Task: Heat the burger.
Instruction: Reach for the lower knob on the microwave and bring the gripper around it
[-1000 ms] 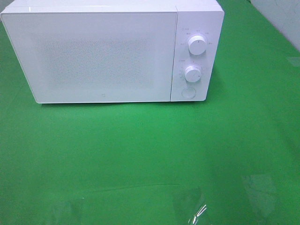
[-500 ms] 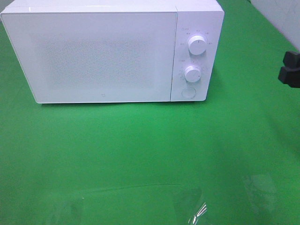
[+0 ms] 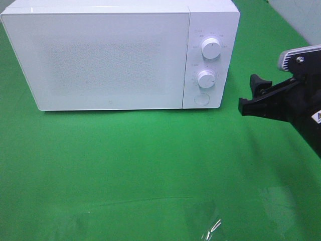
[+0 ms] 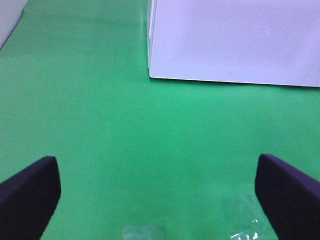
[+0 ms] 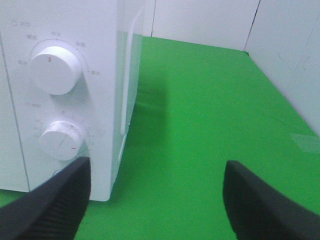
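Observation:
No burger shows in any view. The white microwave [image 3: 110,60] stands at the back left of the green cloth with its door closed. Beside its control panel, a short way to the right, my right gripper [image 3: 249,95] is open with nothing between its fingers. The right wrist view looks past the open right gripper [image 5: 157,200] at the microwave [image 5: 100,75] front corner and its two knobs. My left gripper [image 4: 157,200] is open and empty above bare cloth in front of the microwave [image 4: 235,40]; the exterior high view does not show it.
The panel carries an upper knob [image 3: 211,49], a lower knob [image 3: 206,79] and a round button [image 3: 202,99]. A shiny clear patch [image 3: 213,228] lies on the cloth near the front edge. A white wall [image 5: 280,55] borders the table at the back right.
My right arm has come in from the right edge and moved left toward the microwave's control panel. The microwave has not moved.

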{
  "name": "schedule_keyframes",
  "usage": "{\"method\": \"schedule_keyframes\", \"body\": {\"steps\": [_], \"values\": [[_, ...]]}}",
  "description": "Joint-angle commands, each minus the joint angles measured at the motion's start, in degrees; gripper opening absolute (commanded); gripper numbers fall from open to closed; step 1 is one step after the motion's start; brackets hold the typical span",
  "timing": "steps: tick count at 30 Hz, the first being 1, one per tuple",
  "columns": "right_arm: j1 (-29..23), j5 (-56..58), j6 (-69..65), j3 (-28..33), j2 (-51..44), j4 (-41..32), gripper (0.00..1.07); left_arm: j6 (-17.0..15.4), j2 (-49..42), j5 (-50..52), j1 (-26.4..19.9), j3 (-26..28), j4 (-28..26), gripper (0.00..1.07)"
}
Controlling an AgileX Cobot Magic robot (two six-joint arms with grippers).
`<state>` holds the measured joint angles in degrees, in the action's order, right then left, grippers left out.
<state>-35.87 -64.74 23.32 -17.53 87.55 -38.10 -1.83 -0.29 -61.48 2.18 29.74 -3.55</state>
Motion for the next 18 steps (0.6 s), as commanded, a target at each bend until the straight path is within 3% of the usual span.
{"method": "schedule_keyframes", "body": {"steps": [1,5,18], "values": [[-2.6,-2.0,-0.9,-0.6,1.4,-2.7,0.72,-0.1,-1.3,0.3,-0.2,-0.2,-0.1,0.98],[-7.6,-2.0,-0.9,-3.3,4.2,-8.9,0.72,-0.1,-1.3,0.3,-0.2,-0.2,-0.1,0.98],[-12.6,-2.2,-0.9,-7.7,10.0,-9.7,0.72,-0.1,-1.0,0.3,-0.2,-0.2,-0.1,0.98]]}}
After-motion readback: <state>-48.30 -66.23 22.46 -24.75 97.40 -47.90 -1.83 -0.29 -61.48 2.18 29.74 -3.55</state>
